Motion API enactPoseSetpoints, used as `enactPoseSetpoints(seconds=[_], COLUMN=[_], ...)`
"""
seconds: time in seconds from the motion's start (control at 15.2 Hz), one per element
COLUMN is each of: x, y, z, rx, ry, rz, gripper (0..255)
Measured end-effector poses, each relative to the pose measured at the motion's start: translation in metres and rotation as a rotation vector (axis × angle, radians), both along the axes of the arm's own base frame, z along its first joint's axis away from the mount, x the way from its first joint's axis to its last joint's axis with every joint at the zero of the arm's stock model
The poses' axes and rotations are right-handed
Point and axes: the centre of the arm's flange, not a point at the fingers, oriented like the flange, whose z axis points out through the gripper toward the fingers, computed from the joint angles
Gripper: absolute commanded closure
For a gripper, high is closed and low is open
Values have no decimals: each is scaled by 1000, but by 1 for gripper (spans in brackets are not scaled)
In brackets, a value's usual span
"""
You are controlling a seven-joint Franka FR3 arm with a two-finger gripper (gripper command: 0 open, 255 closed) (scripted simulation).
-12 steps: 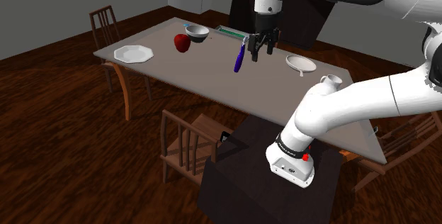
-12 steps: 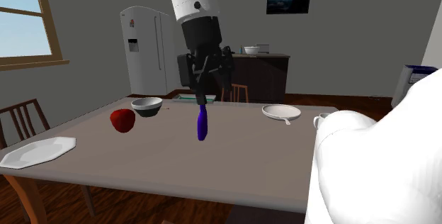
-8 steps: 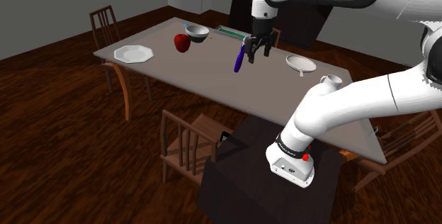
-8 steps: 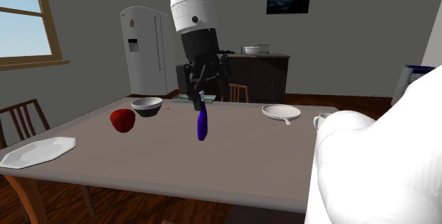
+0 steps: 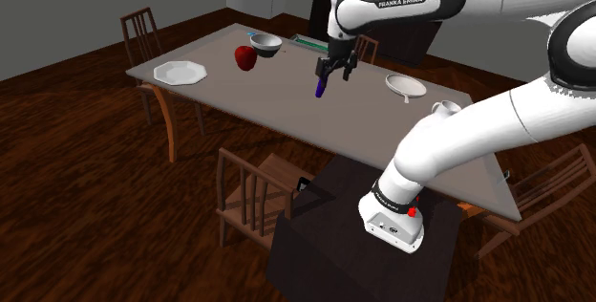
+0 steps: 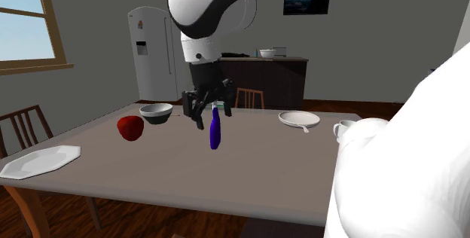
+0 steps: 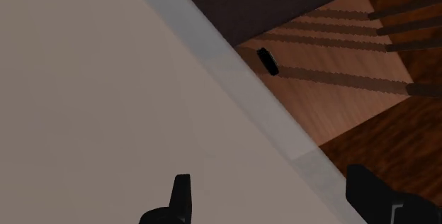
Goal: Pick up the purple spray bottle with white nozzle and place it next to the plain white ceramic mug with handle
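The purple spray bottle [image 5: 321, 83] [image 6: 215, 131] stands slightly tilted near the middle of the table. My gripper [image 5: 336, 64] [image 6: 207, 113] hangs level with the bottle's white nozzle, close beside it on the far side. In the wrist view the gripper [image 7: 276, 201] is open, with bare table top [image 7: 92, 102] between its fingers and no bottle there. The white mug [image 5: 445, 111] [image 6: 343, 129] stands near the table's end, toward the shoulder view's right, well apart from the bottle.
On the table [image 5: 287, 90] are a red apple [image 5: 245, 57], a bowl [image 5: 266, 45], a white plate [image 5: 180, 72] and a second plate [image 5: 404, 85] beside the mug. A chair [image 5: 250, 195] stands at the near side. The table's edge [image 7: 248, 95] is well away from the fingers.
The gripper has come down from above the bottle to nozzle height while the arm swung over it. The bottle stays where it stood.
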Motion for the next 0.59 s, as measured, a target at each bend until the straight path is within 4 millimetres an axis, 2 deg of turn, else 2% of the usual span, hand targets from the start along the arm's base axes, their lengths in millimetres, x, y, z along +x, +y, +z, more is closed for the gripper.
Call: enactPoseSetpoints(seconds=[0.2, 0.59], x=[16, 51], y=[-19, -69], z=[-18, -61], rx=[-25, -75], ry=[-41, -123], rz=[-54, -162], gripper=[0, 0])
